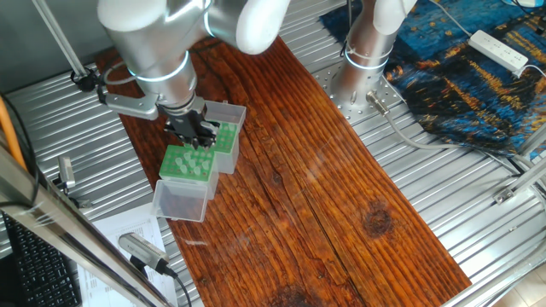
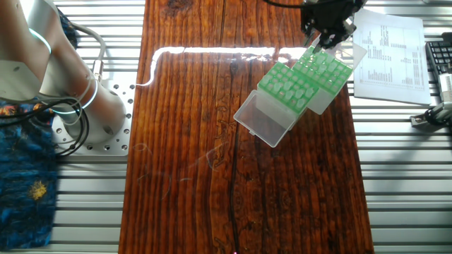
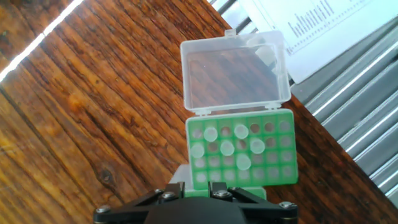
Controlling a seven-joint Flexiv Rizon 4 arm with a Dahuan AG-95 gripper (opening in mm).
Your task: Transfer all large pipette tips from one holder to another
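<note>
Two green racks sit side by side on the wooden board. The nearer rack (image 3: pixel 242 146) (image 1: pixel 189 164) (image 2: pixel 286 85) holds several large pipette tips (image 3: pixel 227 148), pale cones standing in its upper rows, and its clear lid (image 3: pixel 235 71) lies open. The second rack (image 1: pixel 227 138) (image 2: pixel 323 70) lies right under my gripper (image 1: pixel 198 136) (image 2: pixel 316 44) (image 3: pixel 193 186). The hand view shows the finger bases, a small gap apart, with a green rack and its open lid in plain view above them. Whether a tip is held there is hidden.
Printed paper sheets (image 2: pixel 388 53) (image 3: pixel 323 31) lie beside the racks on the ribbed metal table (image 1: pixel 478 230). The arm's base (image 1: pixel 367 60) stands beside the board's long side. A keyboard (image 2: pixel 439 63) and cables are near the table edge.
</note>
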